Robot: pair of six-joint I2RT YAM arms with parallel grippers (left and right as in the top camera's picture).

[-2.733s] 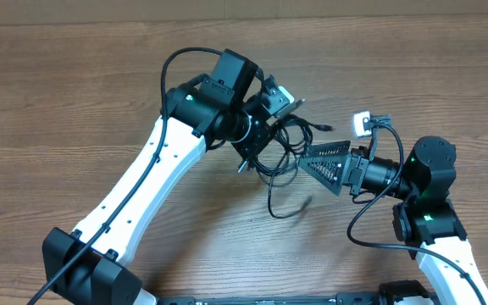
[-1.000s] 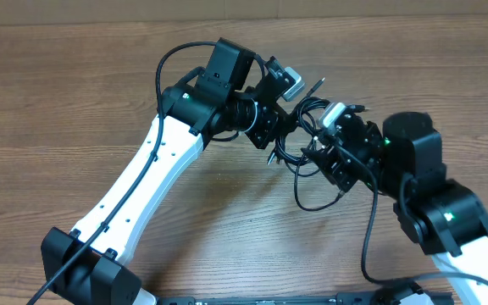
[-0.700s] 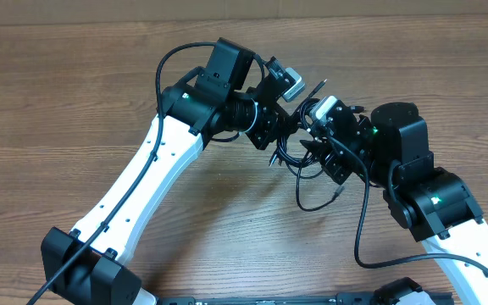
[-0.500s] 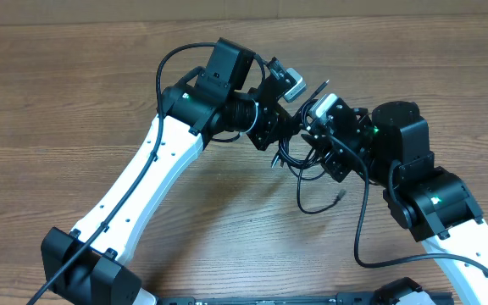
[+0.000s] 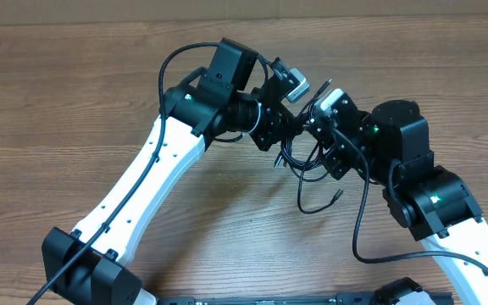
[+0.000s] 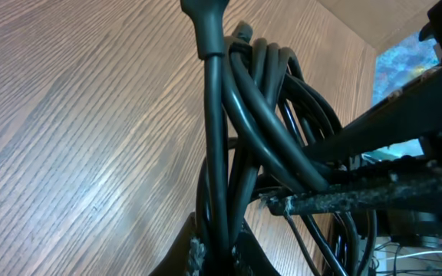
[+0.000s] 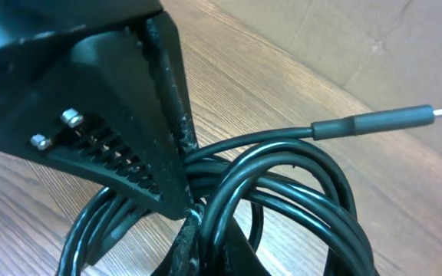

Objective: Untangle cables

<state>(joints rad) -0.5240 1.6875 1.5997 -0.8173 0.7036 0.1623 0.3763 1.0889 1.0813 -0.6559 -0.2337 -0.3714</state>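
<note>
The left gripper (image 5: 276, 138) is clamped on several strands of the cables (image 5: 299, 157), and the right gripper (image 5: 318, 134), just beside it, appears pinched shut on the same bundle, though from overhead black parts bury both contacts. The bundle sits between the two wrists over the middle of the table (image 5: 74, 85), with one loose end (image 5: 335, 194) trailing toward the near side. Bare wood lies all round and the far edge is well behind, and each wrist view cuts off the loops' lower parts.
</note>
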